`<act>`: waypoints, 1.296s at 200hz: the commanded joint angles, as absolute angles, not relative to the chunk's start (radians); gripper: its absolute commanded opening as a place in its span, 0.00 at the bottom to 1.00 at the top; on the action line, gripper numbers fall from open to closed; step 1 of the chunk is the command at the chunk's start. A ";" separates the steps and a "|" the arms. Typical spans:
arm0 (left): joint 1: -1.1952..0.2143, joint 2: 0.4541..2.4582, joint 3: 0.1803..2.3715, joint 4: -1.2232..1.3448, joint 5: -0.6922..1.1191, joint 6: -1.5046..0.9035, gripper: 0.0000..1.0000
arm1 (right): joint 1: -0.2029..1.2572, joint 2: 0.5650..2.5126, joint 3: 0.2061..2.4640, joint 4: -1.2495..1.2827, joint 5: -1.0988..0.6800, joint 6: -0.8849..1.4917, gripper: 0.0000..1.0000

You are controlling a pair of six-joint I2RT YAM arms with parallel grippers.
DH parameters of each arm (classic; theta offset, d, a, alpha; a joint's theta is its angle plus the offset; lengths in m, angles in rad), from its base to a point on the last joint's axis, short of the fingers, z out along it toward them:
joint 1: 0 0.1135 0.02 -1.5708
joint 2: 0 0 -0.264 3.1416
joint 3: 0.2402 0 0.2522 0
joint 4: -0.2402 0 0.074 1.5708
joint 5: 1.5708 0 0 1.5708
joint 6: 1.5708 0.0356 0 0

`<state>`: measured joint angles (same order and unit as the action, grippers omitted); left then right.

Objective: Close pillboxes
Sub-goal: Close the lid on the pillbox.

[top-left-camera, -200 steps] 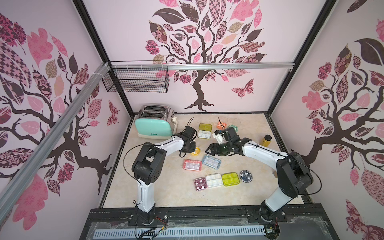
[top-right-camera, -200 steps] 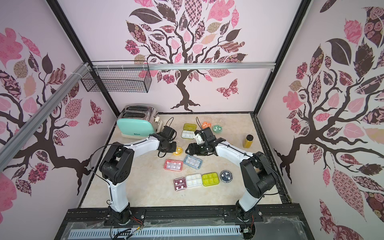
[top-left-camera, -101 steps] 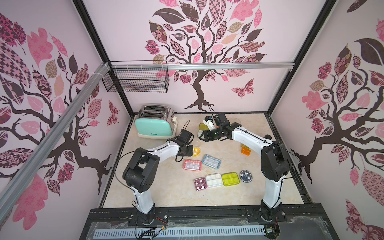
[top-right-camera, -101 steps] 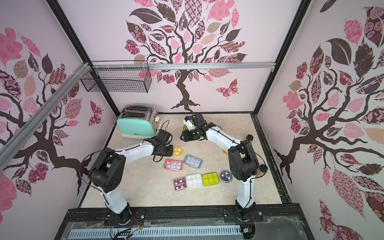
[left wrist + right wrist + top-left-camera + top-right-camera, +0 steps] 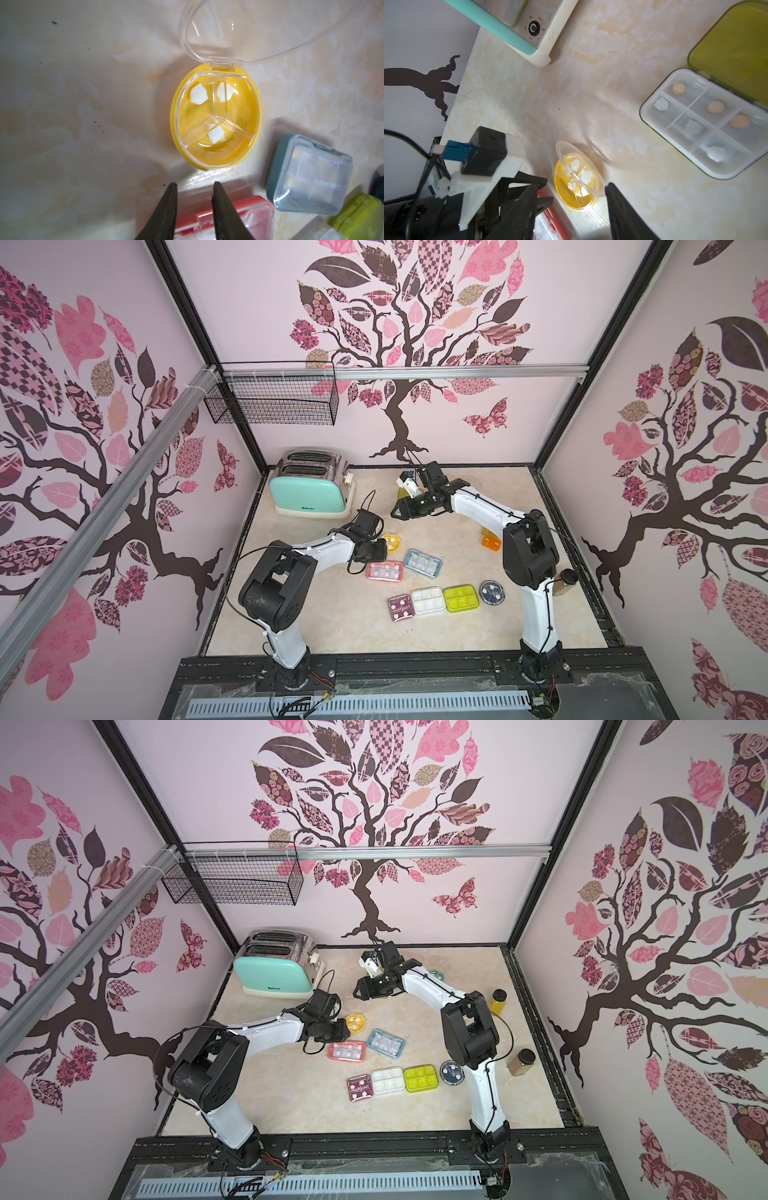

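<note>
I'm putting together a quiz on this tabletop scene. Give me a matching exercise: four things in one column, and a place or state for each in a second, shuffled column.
Things:
1. yellow round pillbox
2. blue pillbox
3. toaster
4. left gripper

Places or states:
a. back left corner
b. lid shut
c. lid open
d. jaws apart, holding nothing

Pairs: 1-c, 2-b, 3-a, 4-d

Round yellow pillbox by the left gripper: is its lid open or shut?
Open. The left wrist view shows the round yellow pillbox with its clear lid hinged back off the base, leaving the white pills inside uncovered.
</note>
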<state>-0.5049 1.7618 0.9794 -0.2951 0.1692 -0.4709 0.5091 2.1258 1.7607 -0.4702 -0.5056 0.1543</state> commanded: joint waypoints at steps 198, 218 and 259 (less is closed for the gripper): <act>-0.509 1.827 1.029 -0.285 0.164 -0.470 0.28 | 0.532 2.182 1.783 -0.515 -0.588 0.116 0.35; -0.509 1.830 1.038 -0.294 0.164 -0.472 0.28 | 0.536 2.167 1.752 -0.488 -0.570 0.122 0.28; -0.509 1.819 1.042 -0.296 0.160 -0.480 0.28 | 0.543 2.138 1.689 -0.444 -0.573 0.138 0.28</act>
<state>-0.5049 1.8133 1.0260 -0.2836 0.1658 -0.4728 0.5316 2.1872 1.7195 -0.4538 -0.5766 0.1326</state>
